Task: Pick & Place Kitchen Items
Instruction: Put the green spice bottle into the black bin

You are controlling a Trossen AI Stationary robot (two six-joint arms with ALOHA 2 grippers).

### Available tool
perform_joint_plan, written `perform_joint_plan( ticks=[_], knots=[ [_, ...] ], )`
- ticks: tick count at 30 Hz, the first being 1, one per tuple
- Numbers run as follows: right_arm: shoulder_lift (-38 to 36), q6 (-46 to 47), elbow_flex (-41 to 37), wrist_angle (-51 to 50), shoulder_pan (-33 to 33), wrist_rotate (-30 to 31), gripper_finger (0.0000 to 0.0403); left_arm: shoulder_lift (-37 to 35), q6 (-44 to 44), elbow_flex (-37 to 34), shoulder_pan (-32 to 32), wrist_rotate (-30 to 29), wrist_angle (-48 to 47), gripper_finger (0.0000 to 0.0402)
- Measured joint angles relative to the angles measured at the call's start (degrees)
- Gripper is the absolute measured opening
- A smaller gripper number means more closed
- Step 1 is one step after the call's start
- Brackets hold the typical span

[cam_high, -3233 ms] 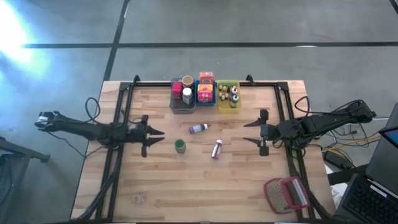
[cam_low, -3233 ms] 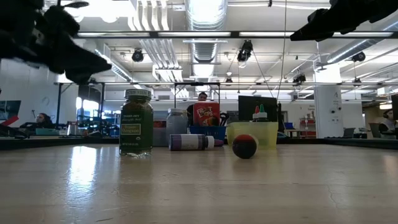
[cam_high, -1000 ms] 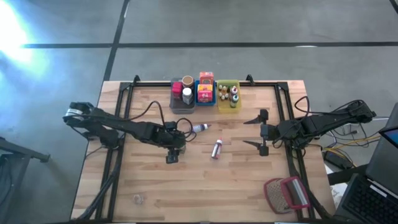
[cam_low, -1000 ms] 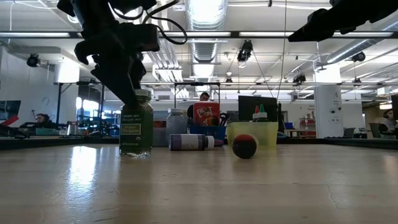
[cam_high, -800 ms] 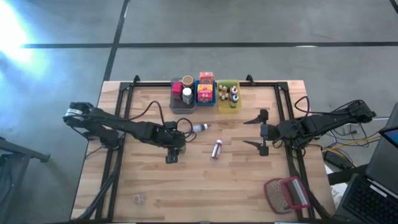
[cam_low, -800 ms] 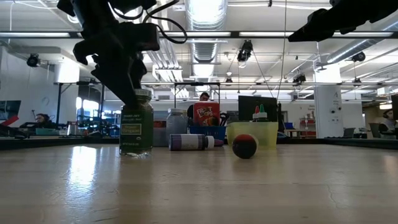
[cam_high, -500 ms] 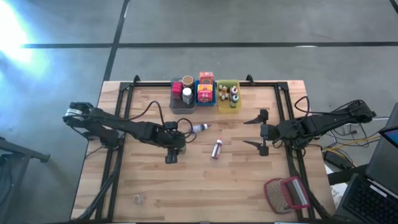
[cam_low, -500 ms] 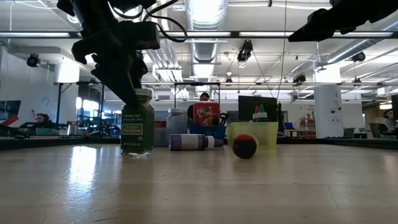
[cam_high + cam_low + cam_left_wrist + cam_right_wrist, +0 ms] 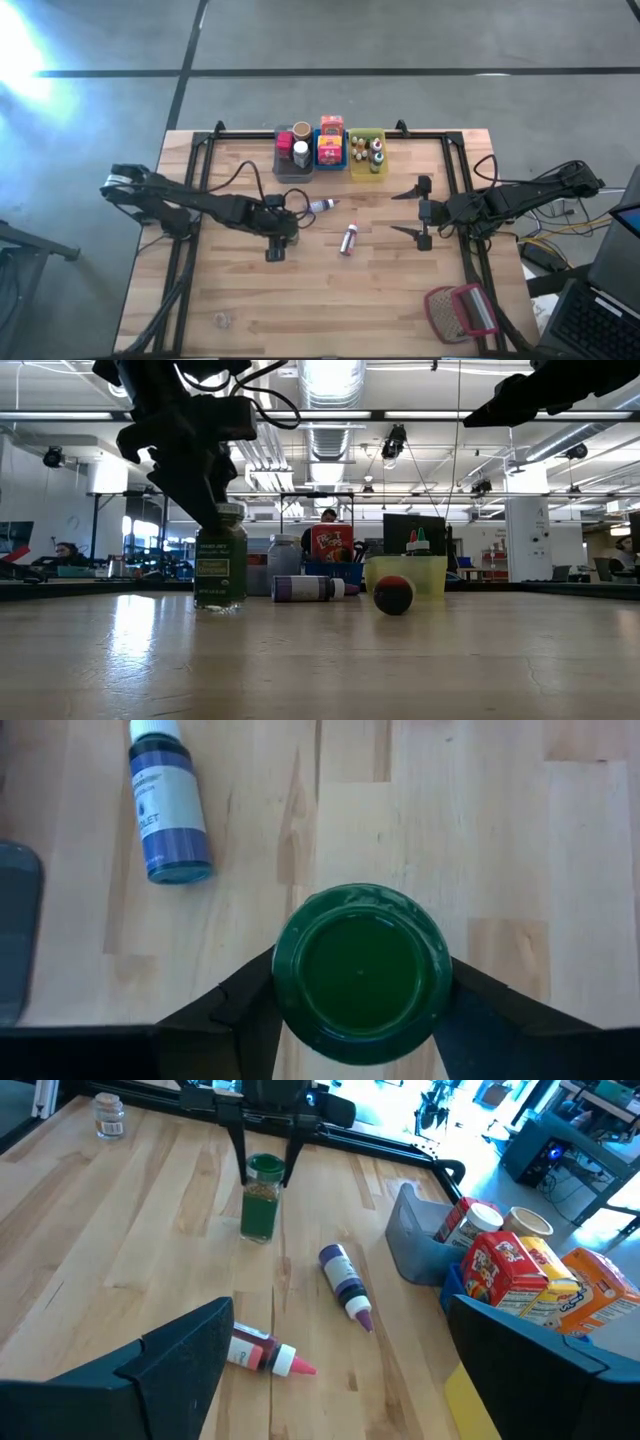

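A green jar (image 9: 220, 565) with a green lid (image 9: 360, 970) stands upright on the wooden table, left of its middle. My left gripper (image 9: 284, 233) is over it, shut on the jar's top, and hides it in the high view. A purple bottle (image 9: 320, 206) and a pink-capped bottle (image 9: 348, 239) lie on their sides near the table's middle. My right gripper (image 9: 412, 212) waits open at the table's right, well above the table, touching nothing. My left gripper pinches the green jar's lid by its rim (image 9: 283, 982), one finger (image 9: 240, 1015) on each of two opposite sides. The fingers come from above, slanting down from the table's left. The jar stands upright with its base (image 9: 220, 606) on the table.
A grey bin (image 9: 292, 172), a blue bin (image 9: 331, 161) and a yellow bin (image 9: 367, 172) hold groceries at the far edge. A red-framed mesh object (image 9: 458, 312) lies at the near right. A small clear jar (image 9: 222, 320) stands near left. Bare wood lies between them.
My left gripper's fingers have drawn in onto the green jar's lid. The jar has stayed upright on the table.
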Motion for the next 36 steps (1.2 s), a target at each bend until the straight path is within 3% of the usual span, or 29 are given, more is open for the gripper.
perform_joint_plan(
  ticks=[7, 17, 22, 36],
  knots=[
    [-0.02, -0.01, 0.01, -0.02, 0.01, 0.0, 0.0364, -4.44, -0.06, -0.09, 2.79, -1.71, -0.28, 0.021],
    [-0.02, -0.01, 0.01, -0.02, 0.01, 0.0, 0.0364, -12.12, -0.11, 0.74, 9.48, -17.01, 4.27, 0.021],
    [-0.02, -0.01, 0.01, 0.0, 0.0, 0.0, 0.0364, -12.34, 0.24, 0.76, 14.48, -17.16, 11.57, 0.021],
    [-0.02, -0.01, 0.0, 0.0, 0.0, -0.01, 0.0364, -10.83, -1.42, 1.0, 26.59, -14.61, 12.08, 0.0209]
  ],
)
